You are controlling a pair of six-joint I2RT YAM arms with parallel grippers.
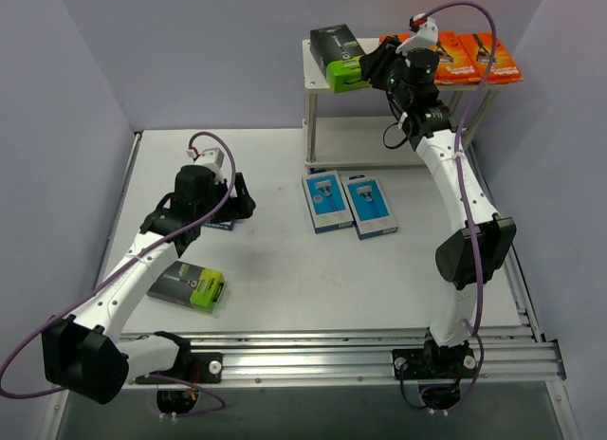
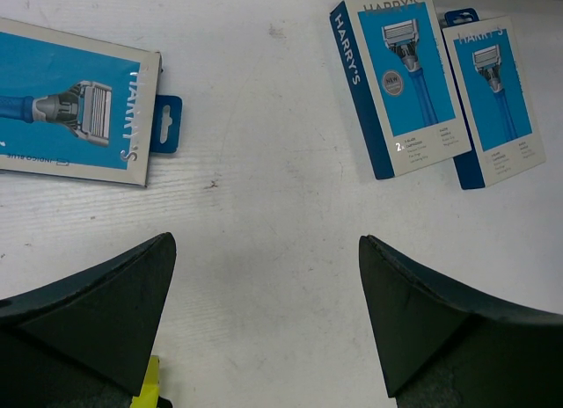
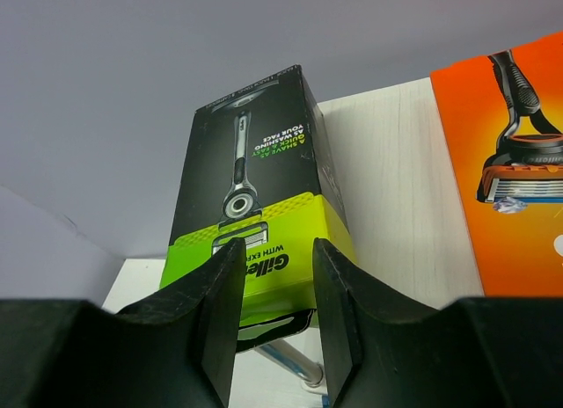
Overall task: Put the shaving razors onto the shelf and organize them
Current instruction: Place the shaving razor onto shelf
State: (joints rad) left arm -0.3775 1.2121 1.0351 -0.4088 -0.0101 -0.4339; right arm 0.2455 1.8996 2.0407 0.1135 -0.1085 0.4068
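Observation:
The shelf [image 1: 318, 80] stands at the back. On its top board lie a black razor pack with a lime-green end [image 1: 337, 53] and orange packs [image 1: 474, 61]. My right gripper [image 1: 377, 65] hovers at the black pack's green end [image 3: 264, 241], fingers slightly apart, and the pack's hang tab shows in the gap; the right gripper [image 3: 277, 250] does not pinch it. An orange pack [image 3: 510, 162] lies to its right on the shelf board [image 3: 396, 179]. On the table are two blue packs [image 1: 327, 201] [image 1: 370, 206]. My left gripper [image 2: 266, 243] stands wide open over bare table, beside a third blue pack [image 2: 70, 109].
Another black and lime-green pack [image 1: 188, 285] lies on the table near the left arm. The left gripper [image 1: 239, 205] partly covers the third blue pack. The shelf's lower board [image 1: 379, 137] shows nothing on its visible part. Grey walls close in the table on three sides.

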